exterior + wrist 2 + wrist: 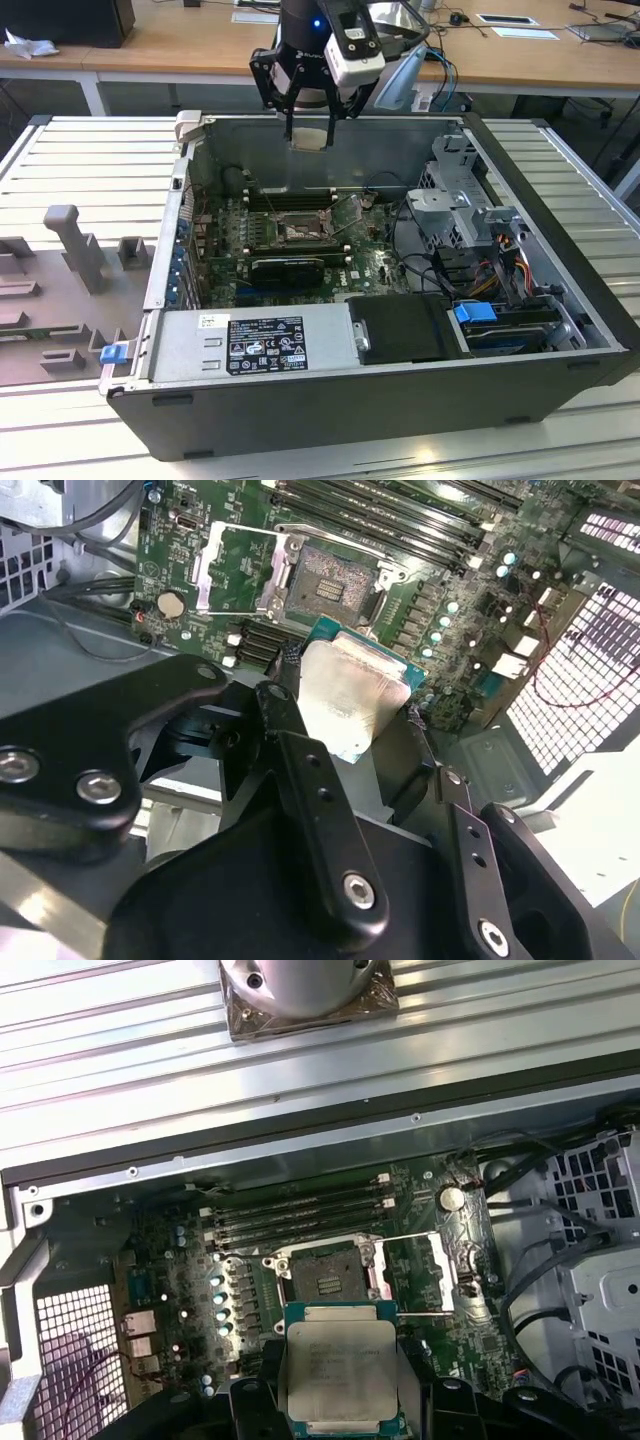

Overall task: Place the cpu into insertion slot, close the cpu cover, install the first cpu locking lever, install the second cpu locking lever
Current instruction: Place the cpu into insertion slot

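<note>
My gripper [308,128] hangs above the board in the open computer case, shut on the cpu [308,138], a pale silver square chip. In both wrist views the cpu [350,695] [340,1365] sits between the black fingers [283,702], held level and well above the board. Below it the insertion slot [325,1278] [330,580] [298,232] lies bare, its brownish contact field showing. The cpu cover [428,1272] [235,568] is swung open beside the slot, its window over the green board.
Long black memory slots [300,1210] run beside the socket. A silver power supply [255,345] fills the case front, with a metal drive cage [460,200] and cables [500,270] at the exterior view's right. A grey fixture tray [60,290] lies outside the case.
</note>
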Motion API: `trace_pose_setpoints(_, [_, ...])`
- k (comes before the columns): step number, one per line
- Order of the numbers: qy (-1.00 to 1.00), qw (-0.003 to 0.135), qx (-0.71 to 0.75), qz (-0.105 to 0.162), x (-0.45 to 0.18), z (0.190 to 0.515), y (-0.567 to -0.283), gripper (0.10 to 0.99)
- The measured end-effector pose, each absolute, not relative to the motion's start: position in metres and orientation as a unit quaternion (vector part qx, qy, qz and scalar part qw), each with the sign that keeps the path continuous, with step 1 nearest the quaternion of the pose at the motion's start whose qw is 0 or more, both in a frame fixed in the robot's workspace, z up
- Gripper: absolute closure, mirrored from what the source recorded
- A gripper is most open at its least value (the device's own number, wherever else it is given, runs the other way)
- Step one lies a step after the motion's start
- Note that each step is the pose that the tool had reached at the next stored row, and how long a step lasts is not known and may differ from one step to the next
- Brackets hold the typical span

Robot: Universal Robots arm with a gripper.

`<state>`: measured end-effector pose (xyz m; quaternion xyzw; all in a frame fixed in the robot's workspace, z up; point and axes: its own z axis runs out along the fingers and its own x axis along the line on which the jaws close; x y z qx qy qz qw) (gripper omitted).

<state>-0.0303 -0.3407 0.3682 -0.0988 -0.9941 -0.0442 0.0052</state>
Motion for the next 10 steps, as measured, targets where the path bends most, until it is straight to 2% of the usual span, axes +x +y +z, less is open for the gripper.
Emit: trace_pose_setpoints(10, [-0.991,0.004,-0.129,-0.044,-0.0305,0.3671,-0.3407,0.557])
